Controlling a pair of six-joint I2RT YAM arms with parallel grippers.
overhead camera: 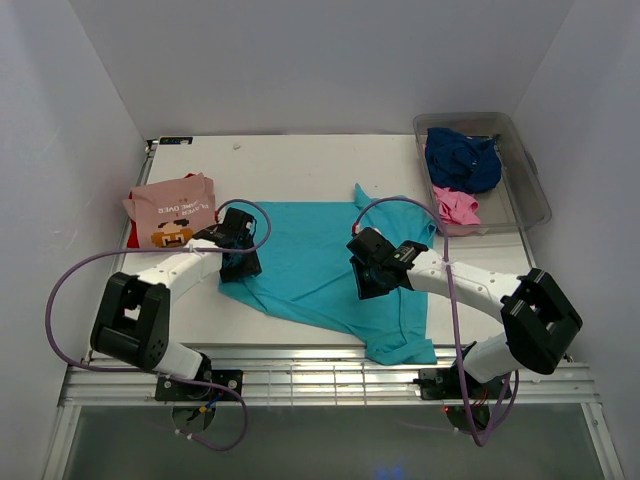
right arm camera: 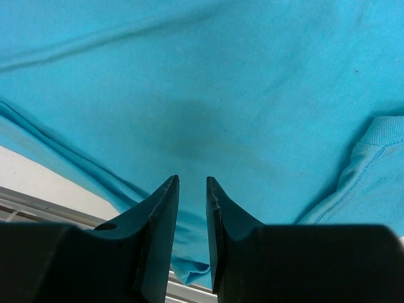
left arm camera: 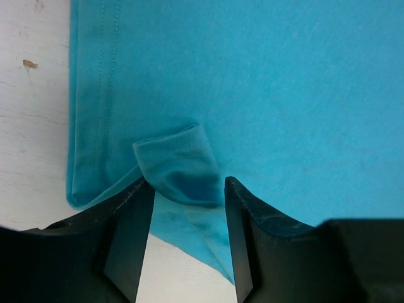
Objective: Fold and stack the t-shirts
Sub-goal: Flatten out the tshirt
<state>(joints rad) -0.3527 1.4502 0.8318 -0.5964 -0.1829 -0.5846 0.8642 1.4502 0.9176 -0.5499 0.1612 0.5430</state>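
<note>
Status, by my read: about two done, three to go.

The salmon-pink tee point(overhead camera: 170, 203) sat folded at the far left of the worktop point(overhead camera: 300, 165). It lay on a red tee point(overhead camera: 133, 236) of which only an edge showed, so that looked like the stack. The navy tee point(overhead camera: 462, 158) and bright pink tee point(overhead camera: 457, 206) were bunched in the tub point(overhead camera: 530, 190) at far right, not yet folded.

The turquoise tee point(overhead camera: 320, 265) lay mid-worktop, mostly flat but skewed, with its near-right end reaching the near edge. I saw no fold in it, bar a small flipped-over corner at its left hem.

- **Left claw** point(left arm camera: 187, 183): fingers apart, down at the tee's left edge, straddling that flipped corner. Cloth sat between them but was not visibly pinched.
- **Right claw** point(right arm camera: 192, 178): fingers almost together with a slim gap, low over the body of the tee toward its right side. I couldn't tell whether any cloth was caught.

Judgement: the step in hand was getting a grip on the turquoise tee for its first fold. Left to do: fold it, stack it on the salmon-pink tee, then do the two in the tub.
</note>
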